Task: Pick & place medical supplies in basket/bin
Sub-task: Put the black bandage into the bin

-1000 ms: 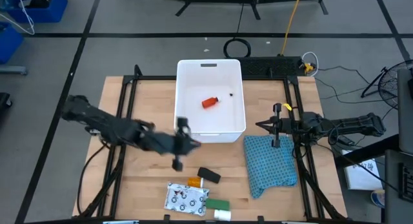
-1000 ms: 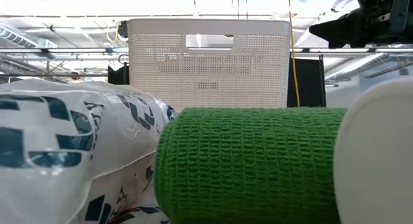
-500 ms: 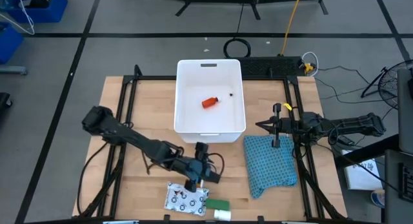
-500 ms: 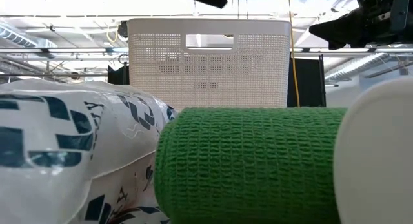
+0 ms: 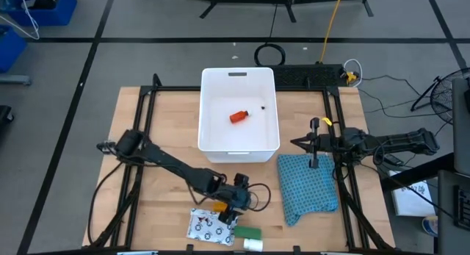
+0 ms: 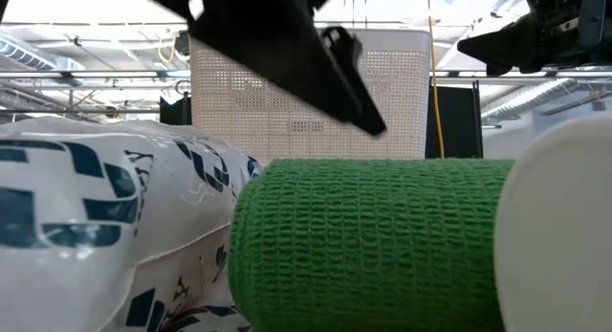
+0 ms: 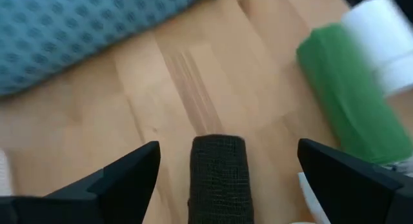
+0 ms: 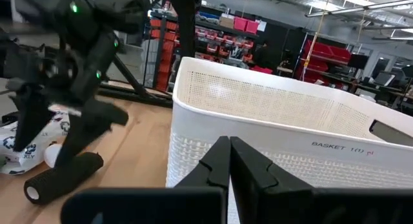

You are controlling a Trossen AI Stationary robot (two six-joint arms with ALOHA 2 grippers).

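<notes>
My left gripper [image 5: 239, 200] is open and low over the black block [image 7: 218, 172], one finger on either side of it without touching. The block lies on the table; it also shows in the right wrist view [image 8: 61, 175]. Beside it lie the orange bottle [image 5: 218, 207], the white packet with dark prints [image 5: 213, 225], the green block [image 5: 248, 231] and the small white bottle [image 5: 252, 244]. The red tube [image 5: 239, 117] lies in the white tub [image 5: 239, 77]. My right gripper [image 5: 314, 145] is shut and empty at the table's right, over the far edge of the blue cloth [image 5: 308, 185].
The tub stands at the far middle of the table, its right wall close to my right gripper. The blue knitted cloth lies right of the items. Black frame rails [image 5: 143, 137] run along both sides. Bare wood [image 5: 169, 203] lies left of the items.
My left gripper has swung from beside the tub's near wall toward the table's near edge and to the right, and come down over the black block. Nothing on the table has moved.
</notes>
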